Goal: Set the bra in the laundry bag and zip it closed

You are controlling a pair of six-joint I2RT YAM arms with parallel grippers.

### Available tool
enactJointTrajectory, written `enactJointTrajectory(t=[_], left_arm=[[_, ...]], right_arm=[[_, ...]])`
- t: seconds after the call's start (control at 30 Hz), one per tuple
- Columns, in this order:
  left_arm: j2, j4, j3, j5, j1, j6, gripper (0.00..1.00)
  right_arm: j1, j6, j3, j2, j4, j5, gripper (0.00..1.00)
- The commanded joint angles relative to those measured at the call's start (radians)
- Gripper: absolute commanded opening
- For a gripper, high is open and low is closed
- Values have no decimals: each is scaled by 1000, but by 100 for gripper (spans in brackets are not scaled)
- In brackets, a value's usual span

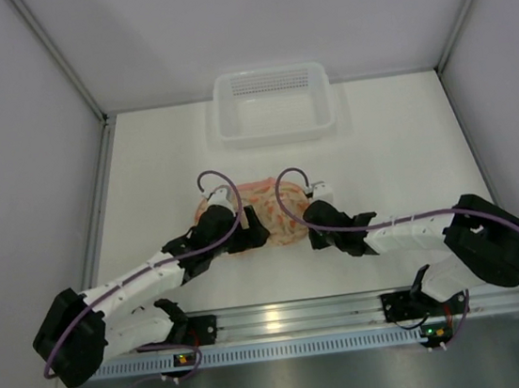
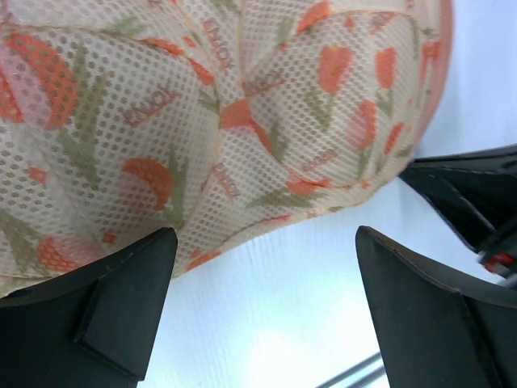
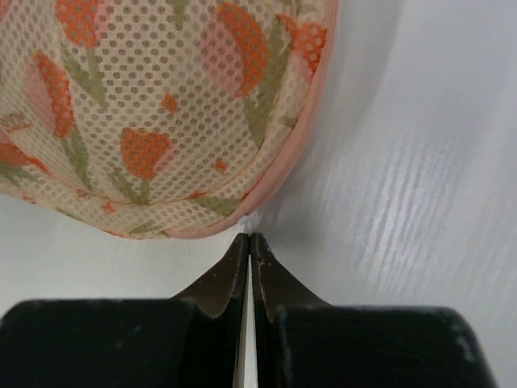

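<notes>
Both grippers flank the laundry bag (image 1: 263, 205) on the table (image 1: 397, 158), bra unseen so likely inside: left gripper (image 2: 262, 242) spread wide by the mesh (image 2: 202, 121), right gripper (image 3: 249, 239) pressed together at the coral trim (image 3: 284, 174), so pin the bag left-side and drag the zip steadily round.

One laundry bag (image 1: 264, 193) (apparently), one basket (image 1: 274, 116).

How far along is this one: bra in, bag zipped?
Looks done: no bra lies loose in view; the laundry bag sits domed, as if filled. In hand: right gripper is shut at the bag's pink edge trim; left gripper is open beside it, holding nothing. Left: whether the zip is fully closed cannot be told.
</notes>
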Motion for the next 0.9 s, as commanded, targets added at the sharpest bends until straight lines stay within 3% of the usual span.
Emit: enactJointTrajectory(t=[0.0, 0.13, 0.23, 0.4, 0.47, 0.53, 0.57, 0.73, 0.87], left_arm=[[-75, -31, 50, 59, 5, -44, 98], [-118, 26, 33, 48, 3, -116, 95], [-109, 61, 28, 7, 3, -170, 98], [20, 13, 88, -77, 5, -191, 98], [60, -27, 138, -87, 5, -155, 94], [70, -49, 172, -93, 5, -144, 84], [69, -49, 175, -93, 5, -141, 98], [78, 29, 139, 30, 43, -188, 98], [60, 264, 18, 138, 41, -340, 99]], right_arm=[[24, 66, 16, 31, 61, -31, 0], [38, 117, 36, 43, 128, -83, 0], [70, 99, 90, 61, 124, -74, 0], [87, 83, 127, 87, 130, -69, 0], [87, 85, 119, 84, 128, -66, 0], [87, 91, 99, 68, 128, -58, 0], [87, 92, 93, 60, 125, -45, 0], [87, 94, 73, 21, 122, -15, 0], [87, 92, 78, 35, 121, -20, 0]])
